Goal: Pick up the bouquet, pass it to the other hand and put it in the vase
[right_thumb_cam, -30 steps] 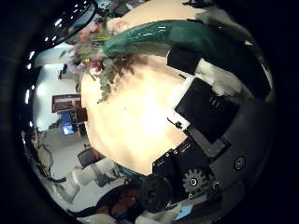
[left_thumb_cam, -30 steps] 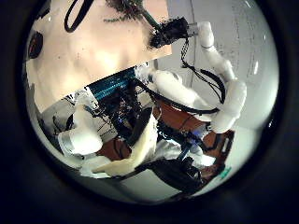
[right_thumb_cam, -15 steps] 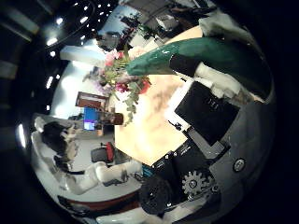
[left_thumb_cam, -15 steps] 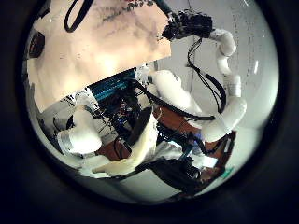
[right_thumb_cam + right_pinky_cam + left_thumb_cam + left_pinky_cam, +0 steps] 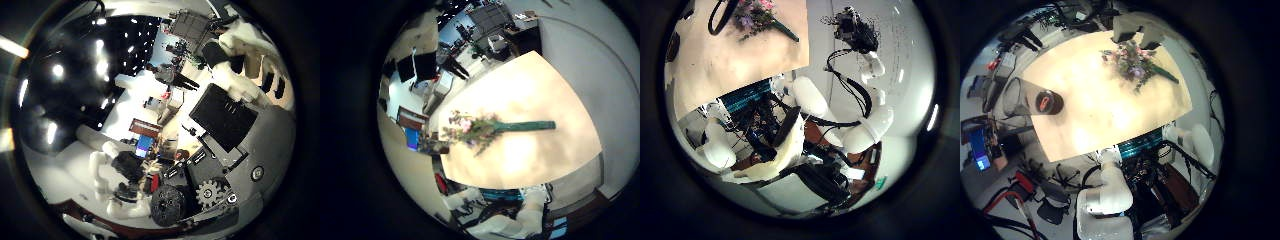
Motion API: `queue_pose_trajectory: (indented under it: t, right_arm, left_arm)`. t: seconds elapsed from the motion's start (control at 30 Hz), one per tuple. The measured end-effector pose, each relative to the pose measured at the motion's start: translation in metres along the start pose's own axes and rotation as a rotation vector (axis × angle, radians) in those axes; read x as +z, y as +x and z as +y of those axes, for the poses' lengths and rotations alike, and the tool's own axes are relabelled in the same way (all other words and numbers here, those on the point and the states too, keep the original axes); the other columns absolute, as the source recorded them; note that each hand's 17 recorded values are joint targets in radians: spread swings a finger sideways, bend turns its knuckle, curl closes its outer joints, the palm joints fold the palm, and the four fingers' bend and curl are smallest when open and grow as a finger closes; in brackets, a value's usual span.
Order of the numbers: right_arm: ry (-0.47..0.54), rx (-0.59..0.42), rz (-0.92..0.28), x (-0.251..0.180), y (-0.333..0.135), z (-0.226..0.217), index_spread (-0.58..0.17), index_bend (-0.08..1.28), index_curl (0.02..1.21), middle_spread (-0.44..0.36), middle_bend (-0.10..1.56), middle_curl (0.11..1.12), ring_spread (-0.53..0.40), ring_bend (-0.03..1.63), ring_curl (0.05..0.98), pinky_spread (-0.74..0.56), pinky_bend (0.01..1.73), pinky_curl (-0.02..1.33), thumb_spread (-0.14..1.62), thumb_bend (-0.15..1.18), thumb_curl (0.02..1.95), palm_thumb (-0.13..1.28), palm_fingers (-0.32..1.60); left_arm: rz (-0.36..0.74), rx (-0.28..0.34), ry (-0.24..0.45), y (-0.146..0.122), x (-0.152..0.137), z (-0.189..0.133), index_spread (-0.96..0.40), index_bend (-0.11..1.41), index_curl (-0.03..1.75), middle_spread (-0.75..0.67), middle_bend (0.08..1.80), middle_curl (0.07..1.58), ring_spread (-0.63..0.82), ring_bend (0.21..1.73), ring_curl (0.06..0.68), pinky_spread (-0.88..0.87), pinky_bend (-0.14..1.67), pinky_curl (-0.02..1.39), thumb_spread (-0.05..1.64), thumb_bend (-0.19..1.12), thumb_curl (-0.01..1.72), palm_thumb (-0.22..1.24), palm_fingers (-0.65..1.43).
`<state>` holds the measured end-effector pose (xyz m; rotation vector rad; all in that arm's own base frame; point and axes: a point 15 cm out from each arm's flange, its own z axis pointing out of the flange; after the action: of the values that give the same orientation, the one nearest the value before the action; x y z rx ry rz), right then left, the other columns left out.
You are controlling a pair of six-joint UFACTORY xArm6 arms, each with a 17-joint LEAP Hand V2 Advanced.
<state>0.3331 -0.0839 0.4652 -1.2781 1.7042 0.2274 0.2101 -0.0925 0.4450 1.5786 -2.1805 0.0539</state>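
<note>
The bouquet (image 5: pixel 1138 65), flowers on a long wrapped stem, lies flat on the table (image 5: pixel 1100 110). It also shows in the left thumb side palm view (image 5: pixel 758 15) and, far below the palm, in the right little finger side palm view (image 5: pixel 485 127). The vase (image 5: pixel 1022 98), a tall glass, stands upright near a table edge, away from the bouquet; its dark base shows at the left edge of the left thumb side palm view (image 5: pixel 725 13). My right hand (image 5: pixel 855 25) is raised high off the table, open, with nothing between its fingers (image 5: pixel 240 65). My left hand is above the table; two of its fingertips show.
The table edge (image 5: pixel 575 130) runs close past the stem's end. Desks, chairs and screens (image 5: pixel 425 65) stand in the room beyond the table. My right arm (image 5: pixel 865 110) rises beside the table.
My right hand held the bouquet by its stem one second ago. The bouquet is now out of the hand and lies on the table, and the hand has risen away from it.
</note>
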Motion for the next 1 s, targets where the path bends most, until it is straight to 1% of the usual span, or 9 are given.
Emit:
queue_pose_trajectory:
  t: [0.1,0.23,0.37,0.47,0.5,0.6,0.7,0.83,1.0]
  right_arm:
    - [-0.042,0.021,0.056,0.001,0.021,0.009,-0.201,1.22,0.81,-0.122,1.36,0.75,-0.196,1.42,0.694,-0.22,1.30,0.75,0.83,-0.05,1.00,1.02,1.11]
    - [-0.141,0.046,0.174,0.004,0.059,0.024,-0.229,1.08,0.76,-0.129,1.27,0.70,-0.202,1.33,0.642,-0.32,1.18,0.69,0.89,-0.05,0.89,0.88,1.06]
    - [-0.233,0.017,0.334,0.011,0.098,0.028,-0.274,0.84,0.70,-0.149,1.15,0.65,-0.233,1.24,0.587,-0.43,1.13,0.64,0.94,-0.03,0.80,0.84,0.87]
    - [-0.309,-0.016,0.483,0.014,0.129,0.031,-0.319,0.66,0.65,-0.167,1.07,0.62,-0.252,1.21,0.567,-0.44,1.08,0.62,0.95,-0.03,0.75,0.84,0.59]
    - [-0.339,-0.026,0.526,0.017,0.138,0.032,-0.340,0.61,0.64,-0.176,1.05,0.62,-0.259,1.19,0.558,-0.41,1.04,0.61,0.95,-0.03,0.73,0.83,0.47]
    - [-0.456,-0.050,0.619,0.037,0.165,0.036,-0.373,0.55,0.59,-0.172,0.98,0.59,-0.244,1.13,0.525,-0.32,0.94,0.58,0.96,-0.03,0.69,0.82,0.28]
    - [-0.533,-0.036,0.651,0.054,0.185,0.041,-0.397,0.54,0.55,-0.163,0.92,0.55,-0.223,1.07,0.481,-0.22,0.85,0.53,0.96,-0.03,0.67,0.82,0.26]
    - [-0.636,-0.014,0.704,0.070,0.209,0.052,-0.444,0.57,0.53,-0.132,0.82,0.51,-0.145,0.95,0.437,-0.01,0.78,0.49,0.96,-0.03,0.63,0.82,0.15]
    - [-0.716,-0.009,0.747,0.093,0.234,0.058,-0.423,0.48,0.48,-0.084,0.70,0.46,-0.084,0.88,0.385,0.16,0.72,0.44,0.97,-0.03,0.59,0.81,0.10]
  left_arm:
    - [-0.001,-0.004,0.004,-0.002,0.002,0.006,-0.06,0.18,0.37,0.23,0.19,0.32,0.46,0.53,0.185,0.44,0.23,0.32,1.19,-0.02,0.28,0.22,0.28]
    - [-0.004,-0.014,0.001,-0.009,0.005,0.008,-0.06,0.18,0.37,0.23,0.19,0.33,0.46,0.53,0.181,0.44,0.23,0.33,1.19,-0.02,0.29,0.22,0.28]
    - [-0.004,-0.009,-0.003,-0.006,0.006,0.008,-0.06,0.18,0.38,0.23,0.19,0.33,0.45,0.53,0.178,0.44,0.23,0.33,1.19,-0.02,0.29,0.22,0.28]
    - [-0.007,-0.003,-0.006,-0.007,0.007,0.006,-0.06,0.18,0.38,0.23,0.19,0.33,0.45,0.53,0.176,0.44,0.23,0.33,1.19,-0.02,0.29,0.22,0.28]
    - [-0.007,-0.003,-0.006,-0.007,0.007,0.006,-0.06,0.18,0.38,0.23,0.19,0.33,0.45,0.53,0.176,0.44,0.23,0.33,1.19,-0.02,0.28,0.22,0.28]
    - [-0.005,-0.004,-0.011,-0.005,0.007,0.005,-0.06,0.18,0.38,0.23,0.19,0.33,0.45,0.53,0.174,0.44,0.23,0.33,1.19,-0.02,0.28,0.22,0.28]
    - [-0.008,-0.001,-0.016,-0.003,0.008,0.004,-0.06,0.18,0.38,0.23,0.19,0.33,0.45,0.53,0.172,0.44,0.22,0.33,1.20,-0.02,0.29,0.23,0.28]
    - [-0.010,-0.002,-0.021,-0.002,0.009,0.004,-0.06,0.18,0.38,0.23,0.19,0.33,0.45,0.53,0.170,0.44,0.22,0.33,1.20,-0.02,0.29,0.23,0.28]
    - [-0.010,-0.006,-0.025,-0.002,0.007,0.000,-0.06,0.18,0.38,0.23,0.19,0.33,0.45,0.53,0.168,0.44,0.22,0.33,1.20,-0.02,0.29,0.23,0.28]
